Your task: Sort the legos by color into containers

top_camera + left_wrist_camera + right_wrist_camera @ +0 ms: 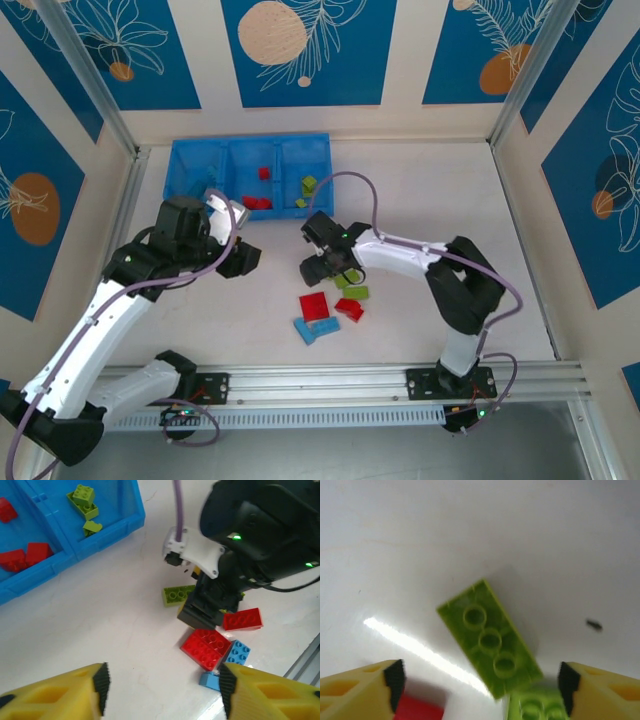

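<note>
Yellow fingers (75,692) of the left tool (162,687) are recorded nearest the lens in the left wrist view. They are held apart, with nothing between them, above bare white tabletop (100,630).

The right tool (480,680) is set low over the loose pile. Its jaws are spread on either side of an upturned lime brick (490,640), which lies flat on the tabletop and is touched by neither finger. A second lime brick (535,707) is seen just beside one end of it.

From the top view, the loose pile is located near the centre of the tabletop, between the two arms. A flat red plate (314,306) is noted there, with a red brick (351,310) just to its right and light blue bricks (308,331) touching its near edge.

The blue tray (250,141) is placed at the far left of the tabletop, well apart from the pile. Red bricks (258,202) are held in its middle compartment and lime bricks (309,185) in its right compartment. The contents of the left compartment cannot be determined.
</note>
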You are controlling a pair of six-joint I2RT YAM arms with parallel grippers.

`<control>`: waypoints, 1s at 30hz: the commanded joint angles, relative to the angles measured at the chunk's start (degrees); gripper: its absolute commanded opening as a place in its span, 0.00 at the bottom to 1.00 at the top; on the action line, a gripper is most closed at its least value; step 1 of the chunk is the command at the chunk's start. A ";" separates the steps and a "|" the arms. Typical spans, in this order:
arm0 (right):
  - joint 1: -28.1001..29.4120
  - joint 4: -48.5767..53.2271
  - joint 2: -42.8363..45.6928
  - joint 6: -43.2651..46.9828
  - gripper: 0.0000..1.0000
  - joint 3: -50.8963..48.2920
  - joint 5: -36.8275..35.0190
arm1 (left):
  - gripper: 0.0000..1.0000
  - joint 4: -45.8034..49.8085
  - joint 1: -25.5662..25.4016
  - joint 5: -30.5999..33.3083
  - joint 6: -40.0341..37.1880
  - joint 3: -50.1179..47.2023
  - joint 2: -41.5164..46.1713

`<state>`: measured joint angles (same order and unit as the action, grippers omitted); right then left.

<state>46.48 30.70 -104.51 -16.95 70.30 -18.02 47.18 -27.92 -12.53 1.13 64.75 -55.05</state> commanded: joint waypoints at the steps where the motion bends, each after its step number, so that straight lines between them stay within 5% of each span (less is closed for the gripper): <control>1: -0.76 0.80 -4.50 5.01 0.67 3.74 0.30 | 0.69 0.98 -0.28 3.34 -1.93 -0.78 0.82; 10: -1.04 -0.80 -1.51 2.93 0.27 3.60 -2.55 | 0.76 0.54 -0.20 5.15 -2.27 -1.23 1.07; 14: -1.11 -5.81 7.73 2.29 0.26 1.91 -4.47 | 0.98 -0.19 -0.21 7.16 -2.35 -1.73 2.78; 18: -3.51 -15.84 12.76 0.89 0.26 1.31 -5.51 | 1.00 -1.27 -0.12 7.18 -2.53 -2.27 4.65; 22: -6.78 -17.21 6.40 -1.51 0.26 9.34 -7.57 | 1.00 -1.76 -0.16 7.27 -2.62 -2.69 5.39; 30: -11.37 -5.69 -20.41 -3.75 0.26 41.95 -3.50 | 1.00 -1.85 -0.11 7.33 -2.44 -2.53 6.44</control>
<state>36.03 18.98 -117.69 -18.65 103.57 -23.35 45.98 -27.94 -5.89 -0.60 62.72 -49.71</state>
